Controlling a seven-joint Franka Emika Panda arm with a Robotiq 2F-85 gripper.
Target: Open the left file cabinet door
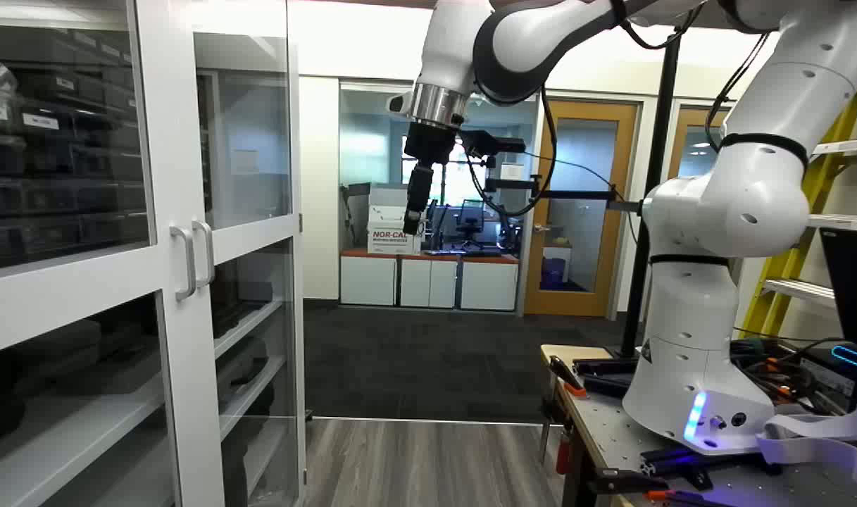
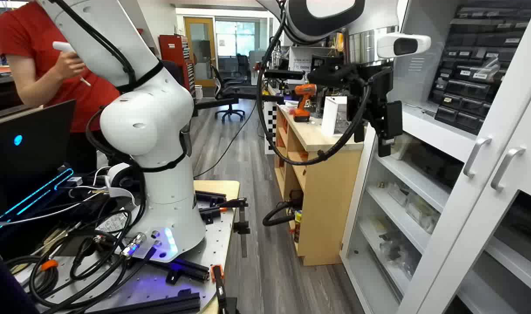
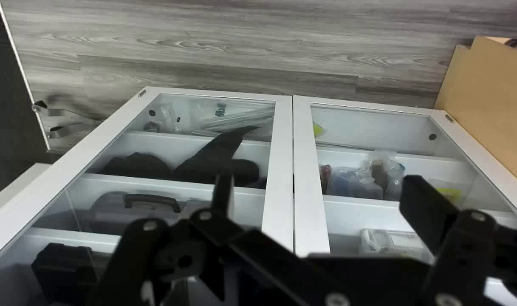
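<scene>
The white cabinet has two glass-panelled doors, both shut, with thin seams between them. The left door [image 1: 83, 278] carries a grey bar handle [image 1: 184, 264]; the left door [image 2: 461, 200] and its handle [image 2: 477, 157] also show in an exterior view. The right door's handle [image 1: 204, 253] sits beside it. In the wrist view, which stands upside down, the left door [image 3: 309, 170] is on the right of the seam and the right door [image 3: 279, 170] on the left; no handle shows there. My black gripper [image 3: 320, 187] is open and empty in front of the cabinet, apart from both handles [image 2: 372, 143].
A wooden shelf unit [image 2: 324, 209] stands against the cabinet's left side, with an orange drill [image 2: 303, 102] on top. The robot's table [image 1: 569, 422] faces the cabinet. A cable loop [image 2: 265, 117] hangs from the arm. A person in red [image 2: 86, 78] stands behind the base.
</scene>
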